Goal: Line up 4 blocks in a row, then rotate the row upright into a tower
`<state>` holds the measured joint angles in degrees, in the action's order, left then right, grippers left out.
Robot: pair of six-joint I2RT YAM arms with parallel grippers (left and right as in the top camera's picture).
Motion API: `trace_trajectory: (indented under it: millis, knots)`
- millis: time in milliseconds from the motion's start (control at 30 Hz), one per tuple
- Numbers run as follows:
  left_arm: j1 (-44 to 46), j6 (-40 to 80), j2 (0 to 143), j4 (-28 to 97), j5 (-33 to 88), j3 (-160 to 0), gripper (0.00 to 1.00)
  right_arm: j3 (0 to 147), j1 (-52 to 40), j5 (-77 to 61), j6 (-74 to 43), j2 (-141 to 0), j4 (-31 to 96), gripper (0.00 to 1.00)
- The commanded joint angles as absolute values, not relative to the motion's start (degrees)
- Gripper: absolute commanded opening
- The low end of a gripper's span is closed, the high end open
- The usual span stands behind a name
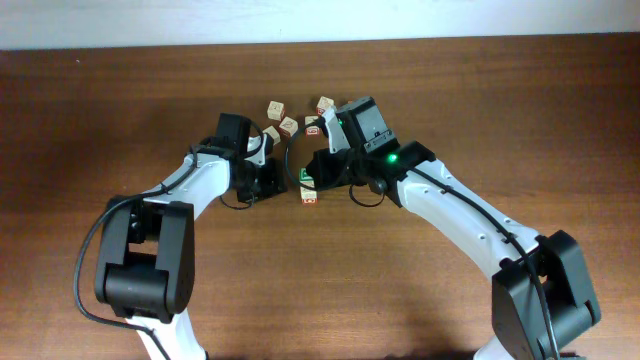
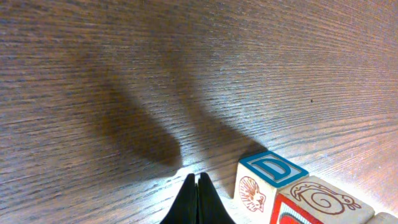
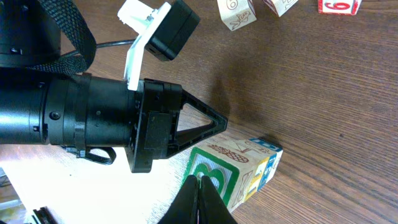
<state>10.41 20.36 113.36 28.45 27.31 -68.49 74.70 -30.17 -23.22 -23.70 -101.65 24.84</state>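
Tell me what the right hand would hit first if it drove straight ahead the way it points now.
The block with the green-framed B. The shut right hand points at it from very close, perhaps already touching; depth is hard to judge.

Blue-framed D block [image 2: 273, 168] and green-framed B block [image 3: 209, 175] — pale wood — on a brown, grained table [image 1: 100, 100].

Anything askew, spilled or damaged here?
Nothing damaged or spilled. Pale wooden alphabet cubes beyond the arms lie scattered at mixed angles. A green-topped wooden cube sits on another cube between the shut left gripper and right gripper.
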Motion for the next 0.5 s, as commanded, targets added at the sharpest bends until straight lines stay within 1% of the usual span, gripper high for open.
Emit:
trace_trajectory:
  millis: [0,33,67,100,133,167,200,233,267,300,367,400,467]
  knots:
    - [10.26,19.22,113.34,28.6,25.61,-69.6,0.0,76.53,-30.74,-22.63,-22.74,-100.49,24.73,0.04]
    - [9.34,19.2,113.14,28.99,25.61,-70.11,0.0,76.53,-30.72,-22.44,-21.63,-98.0,25.41,0.04]
    - [7.14,18.2,112.22,31.92,25.65,-72.38,0.0,76.6,-30.39,-19.57,-21.26,-94.21,27.35,0.04]
    - [4.43,14.5,109.78,36.07,25.56,-75.92,0.0,76.6,-28.58,-18.28,-19.81,-88.51,30.2,0.04]
    - [2.9,13.13,106.39,38.7,23.14,-78.56,0.0,76.6,-26.44,-17.26,-18.83,-83.77,33.65,0.04]
    - [0.8,13.15,99.26,39.97,15.16,-79.79,0.03,76.6,-22.5,-11.62,-16.71,-73.67,42.11,0.04]
    - [-1.8,13.15,93.27,39.97,11.2,-79.79,0.25,76.6,-19.77,-7.6,-16.71,-67.18,48.25,0.08]
    - [-3.4,13.15,90.43,40.05,10.44,-79.79,0.45,76.6,-17.43,-5.43,-16.71,-60.69,53.01,0.2]
    - [-4.12,13.17,89.62,40.21,10.44,-79.79,0.59,76.6,-16.69,-3.05,-16.73,-54.83,56.95,0.34]
    - [-4.19,13.15,89.65,40.18,10.41,-79.77,0.99,76.6,-16.69,-1.28,-16.78,-50.39,59.88,0.4]
    - [-4.21,13.15,89.62,40.12,7.97,-79.77,0.99,76.6,-16.69,0.86,-16.91,-43.7,68.75,0.81]
    - [-4.19,13.17,89.62,40.21,3.75,-79.77,0.99,76.6,-16.69,2.24,-16.93,-42.74,73.32,0.99]
    - [-4.19,13.17,89.65,40.18,3.16,-79.77,0.99,76.58,-16.69,2.22,-16.91,-42.72,74.85,0.99]
